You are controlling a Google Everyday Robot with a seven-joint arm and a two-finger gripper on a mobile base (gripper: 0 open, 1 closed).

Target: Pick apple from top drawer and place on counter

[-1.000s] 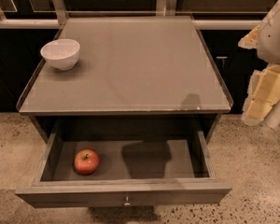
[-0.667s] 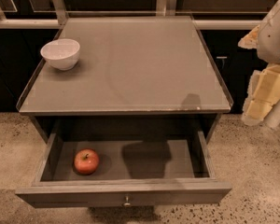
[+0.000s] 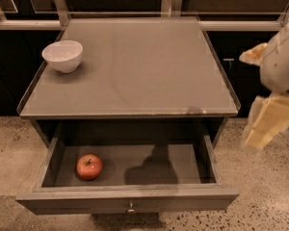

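From my station I see what I take to be the gripper (image 3: 266, 124) at the far right of the view. It hangs beyond the right-hand edge of the counter (image 3: 149, 66), out over the speckled floor (image 3: 260, 196). It shows as pale cream-yellow pieces pointing downward, below the white rounded body of the arm (image 3: 282, 61). It is blurred where it hangs, so I cannot tell whether it is open or closed.

The apple (image 3: 89, 166) lies well to the left of the gripper and lower down, inside the open top drawer (image 3: 127, 198). It is red and sits on the drawer's bottom in the left part, close behind the front panel, with its stem pointing up. Nothing touches it.

The drawer is pulled out toward me from under the counter. Its right side wall is the part nearest the gripper, though the two are clearly apart. A small round knob (image 3: 131, 207) sits in the middle of the front panel, down and left of the gripper.

A dark shadow (image 3: 154, 167) falls on the drawer's bottom, on the side of the apple that faces the gripper.

A white bowl (image 3: 62, 56) stands upright on the counter near its back left corner. It is farther from the gripper than anything else here, up and across the grey top.
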